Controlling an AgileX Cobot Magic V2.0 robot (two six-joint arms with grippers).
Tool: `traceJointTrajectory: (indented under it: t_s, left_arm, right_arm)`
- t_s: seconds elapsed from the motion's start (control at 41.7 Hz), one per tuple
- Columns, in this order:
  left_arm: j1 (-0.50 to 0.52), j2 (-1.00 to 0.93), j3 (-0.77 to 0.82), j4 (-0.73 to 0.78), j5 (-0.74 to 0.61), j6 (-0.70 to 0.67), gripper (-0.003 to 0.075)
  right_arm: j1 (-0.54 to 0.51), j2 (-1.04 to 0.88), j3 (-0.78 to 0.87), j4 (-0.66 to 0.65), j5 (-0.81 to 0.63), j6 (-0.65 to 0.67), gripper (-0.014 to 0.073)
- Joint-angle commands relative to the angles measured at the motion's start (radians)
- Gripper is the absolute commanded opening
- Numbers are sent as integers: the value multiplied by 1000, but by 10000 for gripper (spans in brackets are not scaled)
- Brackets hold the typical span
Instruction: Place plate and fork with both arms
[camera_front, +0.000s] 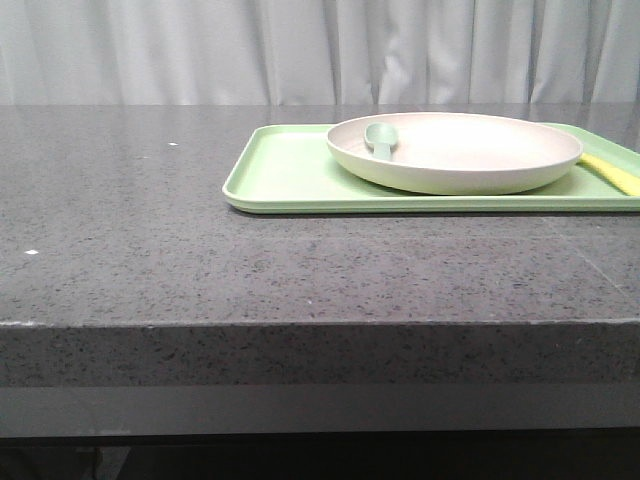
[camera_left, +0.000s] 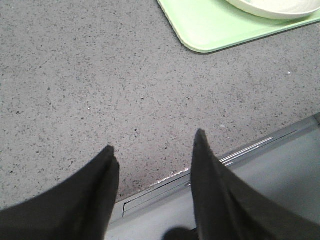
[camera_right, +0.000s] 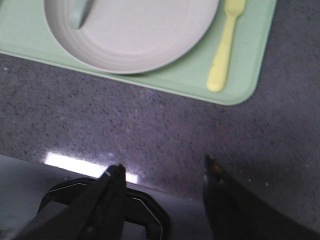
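Note:
The cream plate (camera_front: 455, 152) lies on the light-green tray (camera_front: 290, 178) at the back right of the table, with a grey-green spoon (camera_front: 381, 138) in it. The pale-yellow fork (camera_front: 612, 173) lies on the tray to the right of the plate. In the right wrist view the plate (camera_right: 135, 32), the fork (camera_right: 223, 47) and the tray (camera_right: 175, 80) all show. My right gripper (camera_right: 162, 167) is open and empty over the table's front edge. My left gripper (camera_left: 152, 142) is open and empty over the front edge; its view shows the tray corner (camera_left: 205, 30) and the plate rim (camera_left: 272, 7). Neither gripper shows in the front view.
The dark speckled stone table (camera_front: 150, 230) stretches to the left of the tray. A grey curtain (camera_front: 300, 50) hangs behind it. The table's front edge (camera_left: 210, 167) runs under both grippers.

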Motion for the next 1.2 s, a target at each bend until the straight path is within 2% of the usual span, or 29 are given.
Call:
traceJointTrajectory:
  t_s: [0.0,0.24,0.431,0.479,0.575,0.695,0.743,0.886,1.078,1.174]
  left_arm:
    - [1,-3,-25,-25,-56,3,337]
    - [1,-3,-25,-25,-56,3,337]
    - [1,-3,-25,-25,-56,3,337]
    - [1,-3,-25,-25,-56,3,335]
    - [1,-3,-25,-25,-56,3,309]
    - [1,-3,-25,-25,-56,3,226]
    - [1,-3,-25,-23,-56,3,177]
    - [1,-3,-25,2,-56,-2,-6]
    - [1,-3,-25,233,-83,-255,-18]
    - [1,-3,-25,259,-79,-263,-18]
  right_arm:
    - [3,-115,69,-19,-52,16,391]
    - [3,-338,285,-19,-133,16,391]
    - [3,-458,381,-19,-211,16,379]
    - [3,-478,396,-19,-225,16,338]
    - [3,-501,405,-19,-237,16,189]
    - [3,-505,406,-19,-237,16,-20]
    - [3,-505,406,-19,-237,16,-74]
    - [3,-505,406,-19,-237,16,-68]
    - [3,-505,406,-19,-232,16,-68]
    - [3,-505,406,-18,-229,16,-68]
